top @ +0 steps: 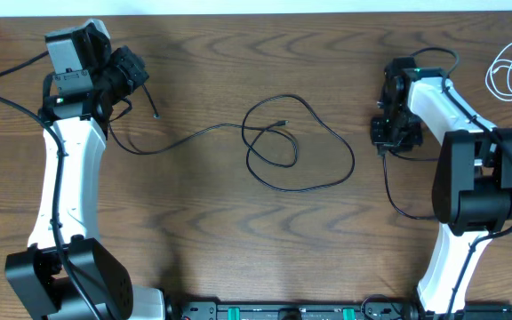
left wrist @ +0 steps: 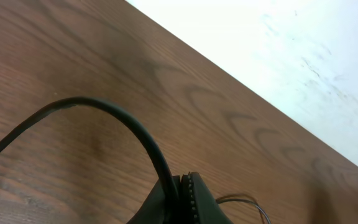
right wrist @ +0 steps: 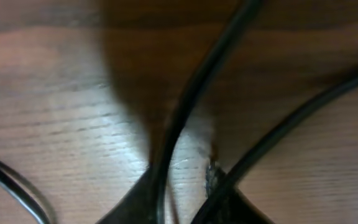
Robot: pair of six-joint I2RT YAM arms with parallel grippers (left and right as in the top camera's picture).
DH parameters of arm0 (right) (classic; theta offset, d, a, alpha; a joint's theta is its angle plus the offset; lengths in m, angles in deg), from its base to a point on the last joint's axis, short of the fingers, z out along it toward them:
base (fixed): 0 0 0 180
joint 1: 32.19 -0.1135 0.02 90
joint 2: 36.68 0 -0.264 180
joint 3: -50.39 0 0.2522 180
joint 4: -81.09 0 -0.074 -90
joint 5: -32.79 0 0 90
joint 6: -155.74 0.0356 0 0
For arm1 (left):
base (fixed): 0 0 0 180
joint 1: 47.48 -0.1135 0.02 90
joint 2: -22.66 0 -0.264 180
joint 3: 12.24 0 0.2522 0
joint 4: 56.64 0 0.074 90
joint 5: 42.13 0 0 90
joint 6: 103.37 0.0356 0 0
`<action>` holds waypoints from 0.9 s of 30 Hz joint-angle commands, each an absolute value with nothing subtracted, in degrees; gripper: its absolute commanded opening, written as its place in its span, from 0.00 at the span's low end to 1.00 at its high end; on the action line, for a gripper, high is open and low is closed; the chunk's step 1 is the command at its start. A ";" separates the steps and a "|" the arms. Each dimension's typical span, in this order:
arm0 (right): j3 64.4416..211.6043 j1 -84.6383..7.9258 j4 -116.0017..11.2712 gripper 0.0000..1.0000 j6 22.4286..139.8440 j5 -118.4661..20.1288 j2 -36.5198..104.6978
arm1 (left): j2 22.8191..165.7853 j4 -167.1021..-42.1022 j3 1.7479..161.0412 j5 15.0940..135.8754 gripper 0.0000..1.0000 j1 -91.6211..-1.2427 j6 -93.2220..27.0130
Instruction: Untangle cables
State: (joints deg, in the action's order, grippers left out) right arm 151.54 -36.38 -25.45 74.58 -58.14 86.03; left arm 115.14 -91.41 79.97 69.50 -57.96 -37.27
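Observation:
The black cable (top: pixel 274 147) lies in loose loops at the middle of the table, its small plug end (top: pixel 280 123) inside the loops. One strand runs left to my left gripper (top: pixel 136 76), which is shut on it. In the left wrist view the black cable (left wrist: pixel 123 118) arcs out from between the pressed jaws of the left gripper (left wrist: pixel 184 179). The white cable (top: pixel 509 71) is coiled on its own at the far right. My right gripper (top: pixel 389 133) is down on the table just right of the black loops. In its wrist view the right gripper (right wrist: pixel 182 177) shows a narrow gap with black cable between the fingers.
Thick blurred strands of black cable cross close to the right wrist lens. A thin dark cord (right wrist: pixel 11 180) shows at that view's lower left. The table's far edge (left wrist: pixel 241 81) meets a white surface. Both arm bases stand at the near edge.

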 commanded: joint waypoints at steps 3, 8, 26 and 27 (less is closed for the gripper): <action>149.90 -37.34 -27.70 0.01 81.09 -60.39 86.32 | 115.62 -91.35 80.50 67.86 0.08 -58.01 -36.31; 155.41 -31.26 -27.57 0.01 85.77 -64.57 85.40 | 115.62 -91.21 80.50 67.86 0.07 -58.01 -36.31; 161.81 -8.79 -33.38 0.01 95.93 -75.78 84.72 | 115.62 -90.91 80.50 67.90 0.08 -58.01 -36.33; 161.81 -7.90 -33.47 0.01 97.07 -76.37 84.72 | 115.62 -90.91 80.50 67.90 0.08 -58.01 -36.33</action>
